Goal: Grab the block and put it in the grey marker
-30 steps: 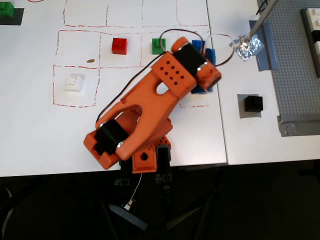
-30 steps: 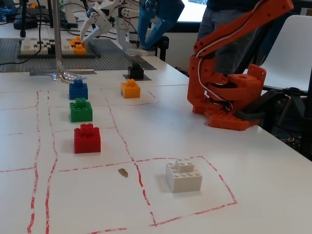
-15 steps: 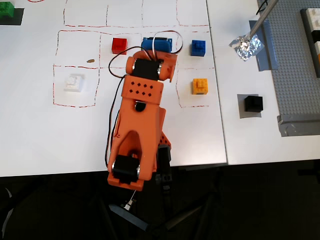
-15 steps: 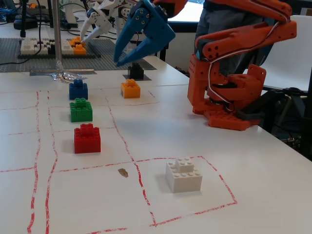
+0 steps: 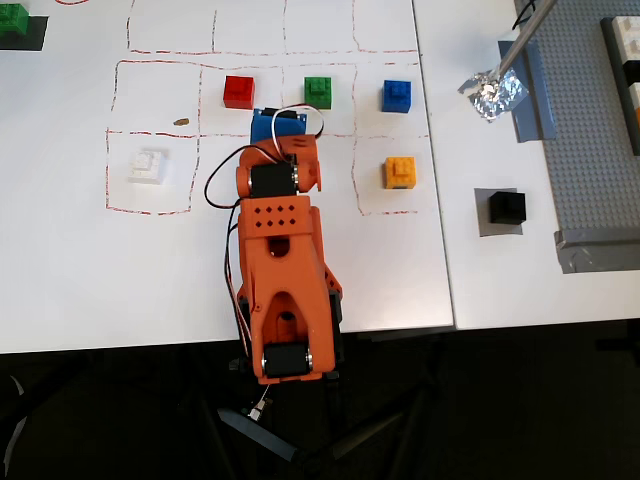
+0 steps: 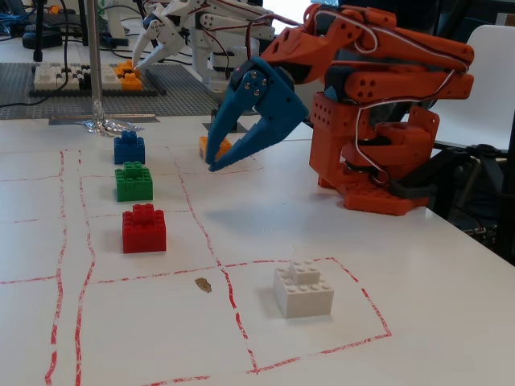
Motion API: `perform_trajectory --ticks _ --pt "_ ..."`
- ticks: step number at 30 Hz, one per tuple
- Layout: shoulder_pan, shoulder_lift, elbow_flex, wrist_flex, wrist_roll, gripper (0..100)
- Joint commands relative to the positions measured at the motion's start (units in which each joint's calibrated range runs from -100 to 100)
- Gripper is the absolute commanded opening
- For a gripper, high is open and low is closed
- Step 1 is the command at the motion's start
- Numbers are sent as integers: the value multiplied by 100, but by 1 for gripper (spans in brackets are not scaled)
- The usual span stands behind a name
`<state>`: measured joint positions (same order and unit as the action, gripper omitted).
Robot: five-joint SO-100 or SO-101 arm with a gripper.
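Hovering over the white counter [image 5: 80, 260], my jaws [image 6: 211, 148] hang spread apart with nothing between them, tips angled down and to the left in the fixed view. In the overhead view only the blue top of my jaws [image 5: 272, 124] shows past the orange arm [image 5: 280, 260], above the counter between the red block [image 5: 239, 91] and the green block [image 5: 319, 90], slightly below their row.

Black block [image 5: 506, 207] sits on the grey marker [image 5: 483, 226], far right in the overhead view, on the neighbouring white board next to the studded grey baseplate [image 5: 590, 120]. Well apart from my jaws. In the fixed view the block is hidden behind my jaws.

Other blocks on the counter inside the red dashed grid: blue block [image 5: 397, 95] right of green, orange block [image 5: 400, 172] below blue, white block [image 5: 149, 165] alone in the left cell. In the fixed view the orange block [image 6: 205, 148] peeks out just behind my jaw tips; red [image 6: 144, 227], green [image 6: 133, 181], blue [image 6: 129, 148] line up on the left, white block [image 6: 302, 288] nearest the camera.

Crumpled silver foil [image 5: 492, 92] lies at the foot of a metal rod, upper right in the overhead view.
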<state>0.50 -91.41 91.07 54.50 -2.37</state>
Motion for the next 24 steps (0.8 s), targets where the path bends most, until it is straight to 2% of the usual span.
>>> perform_trajectory --ticks 1,9,24 --pt "-63 -325 50 -160 39 0" --pt "-81 -808 630 44 156 0" --pt "-125 -808 739 11 171 0"
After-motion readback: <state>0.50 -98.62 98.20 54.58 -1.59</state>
